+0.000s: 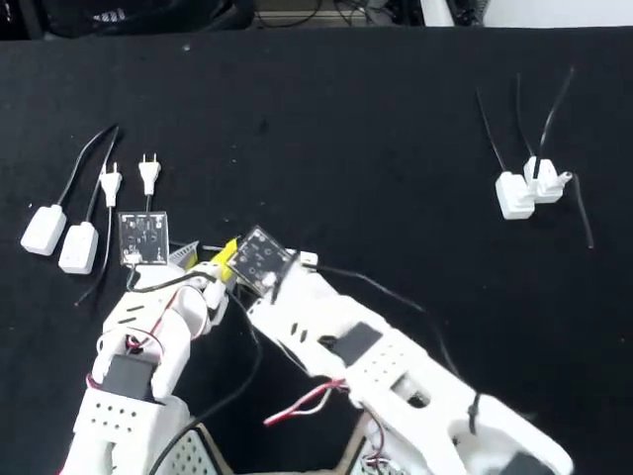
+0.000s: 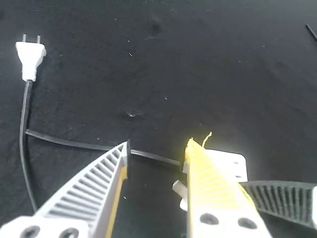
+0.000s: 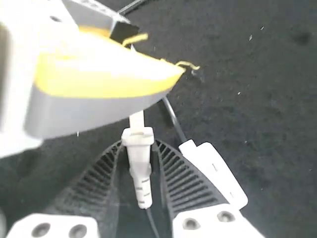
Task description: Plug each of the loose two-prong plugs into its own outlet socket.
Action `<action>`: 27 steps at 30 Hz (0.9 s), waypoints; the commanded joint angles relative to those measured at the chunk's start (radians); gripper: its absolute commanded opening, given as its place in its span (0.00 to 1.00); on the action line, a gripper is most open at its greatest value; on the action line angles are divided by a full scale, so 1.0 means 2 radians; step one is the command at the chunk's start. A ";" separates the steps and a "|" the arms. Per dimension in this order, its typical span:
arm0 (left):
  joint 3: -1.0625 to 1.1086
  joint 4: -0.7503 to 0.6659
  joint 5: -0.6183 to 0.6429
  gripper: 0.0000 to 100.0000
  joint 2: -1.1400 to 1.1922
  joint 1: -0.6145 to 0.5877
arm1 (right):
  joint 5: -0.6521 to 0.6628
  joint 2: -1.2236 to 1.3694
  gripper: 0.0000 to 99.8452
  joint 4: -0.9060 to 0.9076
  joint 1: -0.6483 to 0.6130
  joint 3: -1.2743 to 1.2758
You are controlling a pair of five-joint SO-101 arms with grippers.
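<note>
Overhead, the left arm (image 1: 148, 336) and right arm (image 1: 346, 346) meet tip to tip at the near left-centre of the black table (image 1: 376, 109). Far-left of them lie one loose plug (image 1: 110, 183) and a second loose plug (image 1: 148, 173), prongs pointing far. Two outlet sockets (image 1: 43, 230) (image 1: 77, 247) sit further left. At far right are two white cabled pieces (image 1: 529, 188), touching; cannot tell if they are mated.

Left wrist view: the left gripper (image 2: 158, 144) is part open with nothing in it. A black cable (image 2: 74, 143) crosses the table between the fingertips and runs to a white socket block (image 2: 225, 161).

Right wrist view: the right gripper (image 3: 139, 146) is closed around a held plug (image 3: 138, 163), which points at the left arm's yellow finger (image 3: 99, 84). The socket block lies just beside one ribbed finger (image 3: 183, 183).
</note>
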 commanded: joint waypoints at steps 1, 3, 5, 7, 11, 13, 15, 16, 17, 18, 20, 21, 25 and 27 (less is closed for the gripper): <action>-0.007 0.002 -0.005 0.19 -0.002 0.007 | -0.004 -0.056 0.01 -0.012 -0.005 0.007; -0.007 0.002 -0.005 0.19 -0.002 0.007 | -0.004 -0.068 0.01 -0.012 -0.005 0.013; -0.006 0.002 -0.005 0.19 -0.002 0.007 | -0.004 -0.071 0.01 -0.010 -0.004 0.013; -0.005 0.002 -0.006 0.19 -0.002 0.007 | -0.004 -0.074 0.01 -0.007 -0.002 0.013; -0.003 0.002 -0.028 0.19 -0.002 0.007 | -0.004 -0.095 0.01 0.012 -0.003 0.010; -0.003 0.002 -0.028 0.19 -0.002 0.007 | -0.004 -0.118 0.01 0.025 -0.002 0.011; -0.003 0.002 -0.028 0.19 -0.002 0.007 | -0.004 -0.145 0.01 0.041 -0.002 0.014; -0.003 0.002 -0.028 0.19 -0.002 0.007 | -0.004 -0.159 0.01 0.052 -0.002 0.014; -0.003 0.002 -0.027 0.19 -0.002 0.007 | -0.004 -0.171 0.01 0.064 -0.002 0.014; -0.003 0.002 -0.027 0.19 -0.002 0.007 | -0.004 -0.181 0.01 0.074 -0.002 0.014; -0.003 0.002 -0.027 0.19 -0.002 0.007 | -0.004 -0.197 0.01 0.085 -0.002 0.015; -0.003 0.002 -0.027 0.19 -0.002 0.007 | -0.004 -0.204 0.01 0.086 -0.002 0.020; -0.003 0.002 -0.027 0.19 -0.002 0.007 | -0.005 -0.222 0.01 0.069 -0.002 0.040; -0.003 0.002 -0.027 0.19 -0.003 0.007 | -0.005 -0.227 0.01 0.066 -0.002 0.043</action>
